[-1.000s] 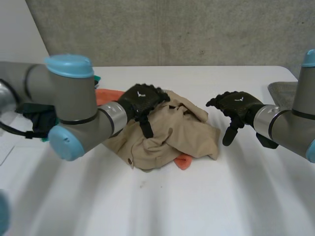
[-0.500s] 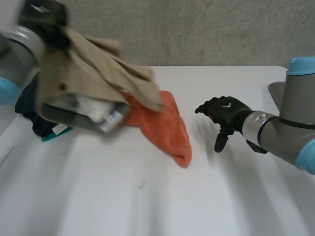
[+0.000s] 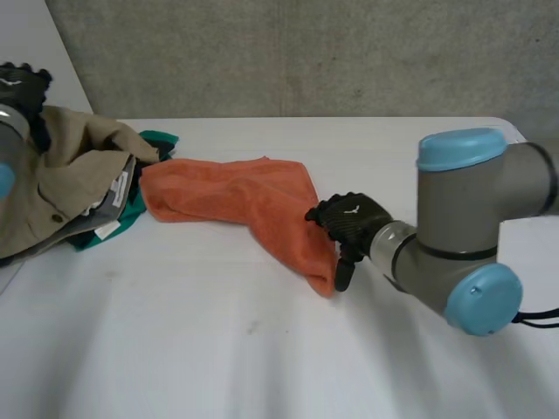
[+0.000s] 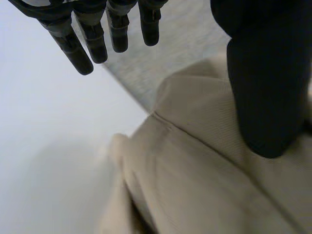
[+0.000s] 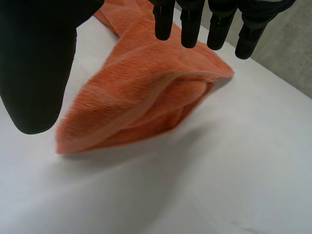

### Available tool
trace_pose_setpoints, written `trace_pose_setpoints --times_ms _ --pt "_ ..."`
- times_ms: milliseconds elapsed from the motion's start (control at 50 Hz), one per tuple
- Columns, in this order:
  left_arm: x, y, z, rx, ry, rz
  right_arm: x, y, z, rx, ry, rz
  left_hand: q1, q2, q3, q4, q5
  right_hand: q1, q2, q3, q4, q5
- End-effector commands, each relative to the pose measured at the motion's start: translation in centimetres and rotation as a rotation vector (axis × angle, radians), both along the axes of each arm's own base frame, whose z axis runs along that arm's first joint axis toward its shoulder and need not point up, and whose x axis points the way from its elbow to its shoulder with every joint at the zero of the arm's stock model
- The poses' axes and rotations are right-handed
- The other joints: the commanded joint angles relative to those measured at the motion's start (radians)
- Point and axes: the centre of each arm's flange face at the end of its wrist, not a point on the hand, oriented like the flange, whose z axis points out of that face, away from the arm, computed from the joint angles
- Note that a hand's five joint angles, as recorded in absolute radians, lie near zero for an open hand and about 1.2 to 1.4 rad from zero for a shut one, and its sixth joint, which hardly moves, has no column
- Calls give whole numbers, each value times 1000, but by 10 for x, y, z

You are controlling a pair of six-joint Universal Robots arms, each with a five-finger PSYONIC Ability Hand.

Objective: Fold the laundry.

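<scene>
The orange towel (image 3: 240, 201) lies loose and rumpled on the white table (image 3: 262, 367). Its nearest corner is bunched into a rounded lump that points toward the front edge. The right hand (image 3: 349, 218) sits just beside that corner, at the towel's right edge, on a grey arm (image 3: 454, 227) with light-blue caps that reaches in from the right.

In the right wrist view the fingers (image 5: 189, 24) are straight and spread a little. The thumb (image 5: 39, 63) stands well apart from them. The towel's folded corner (image 5: 141, 97) lies under the palm, and nothing is pinched. Whether the fingertips touch the cloth cannot be told.

From that corner the towel runs back and to the left, widening into a flatter strip. Its far left end reaches a heap of clothes at the table's left side. On top of that heap is a beige garment (image 3: 61, 175) with white labels showing at its edge. A green cloth (image 3: 131, 212) peeks out beneath and behind it.

The left hand (image 3: 19, 87) is at the far left, just above the beige garment's upper edge. In the left wrist view its fingers (image 4: 92, 39) hang straight and clear of the cloth. The thumb (image 4: 265, 87) is in front of the beige fabric (image 4: 195, 170), and the hand is relaxed and holds nothing. Behind the table stands a grey concrete wall (image 3: 306, 52).
</scene>
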Motion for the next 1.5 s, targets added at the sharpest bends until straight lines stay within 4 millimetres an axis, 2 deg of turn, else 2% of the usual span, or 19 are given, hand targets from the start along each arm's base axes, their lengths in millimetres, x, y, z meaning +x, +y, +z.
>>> trace_pose_setpoints --times_ms 20,160,200,220,240,300,380,520,700,740,800,860,1040,1100,1120,1160,1200,1360,1500 --pt "-40 53 14 52 30 -137 23 18 -18 20 5 25 -13 -31 -33 -24 -58 -54 -33 -29 -34 -50" --pt "-57 83 20 -4 51 -240 41 -4 -49 -110 55 18 -13 -31 -33 -24 -58 -54 -33 -29 -34 -50" --pt "-61 87 19 -20 52 -261 41 -16 -50 -173 86 -15 -13 -31 -33 -24 -58 384 405 409 404 389" --pt "-62 88 19 -22 52 -265 39 -19 -48 -189 96 -27 -13 -31 -33 -24 -58 779 800 804 799 783" --pt "-65 89 16 -22 50 -280 36 -24 -40 -220 98 -53 -13 -31 -33 -24 -58 1164 1185 1189 1184 1168" --pt "-70 89 12 -17 46 -300 33 -26 -20 -252 41 -83 -13 -31 -33 -24 -58 1168 1189 1193 1188 1172" --pt "-84 88 -6 24 48 -342 27 -17 44 -329 -181 -63 -13 -31 -33 -24 -58 1168 1189 1193 1188 1172" --pt "-126 88 -46 107 41 -491 13 4 119 -380 -343 27 -13 -31 -33 -24 -58 1168 1189 1193 1188 1172" --pt "-180 109 -98 254 -25 -627 -5 13 171 -414 -416 40 -13 -31 -33 -24 -58 1168 1189 1193 1188 1172" --pt "-191 119 -107 308 -44 -655 -8 12 178 -427 -426 34 318 299 297 307 273 1168 1189 1193 1188 1172" --pt "-201 138 -105 385 -42 -695 -13 5 180 -437 -422 11 1206 1187 1186 1195 1161 1168 1189 1193 1188 1172" --pt "-204 151 -97 441 -10 -719 -21 -4 180 -446 -413 -18 1209 1191 1189 1198 1164 1168 1189 1193 1188 1172" --pt "-182 180 -19 394 132 -665 -47 -39 179 -452 -407 -115 1209 1191 1189 1198 1164 1168 1189 1193 1188 1172" --pt "-173 180 -8 350 130 -631 -47 -42 177 -447 -413 -112 1209 1191 1189 1198 1164 1168 1189 1193 1188 1172" --pt "-168 180 -5 330 125 -613 -42 -43 171 -429 -409 -101 881 863 861 870 836 1168 1189 1193 1188 1172" --pt "-165 180 -5 316 114 -603 -39 -44 165 -412 -402 -96 308 289 288 297 263 1168 1189 1193 1188 1172" --pt "-163 185 -14 345 88 -600 -37 -44 159 -387 -397 -97 4 -14 -16 -7 -41 1168 1189 1193 1188 1172" --pt "-161 194 -52 448 36 -590 -30 -21 176 -365 -459 -65 -13 -31 -33 -24 -58 1168 1189 1193 1188 1172" --pt "-188 199 -82 540 100 -660 -33 0 200 -375 -520 -50 -13 -31 -33 -24 -58 1168 1189 1193 1188 1172"
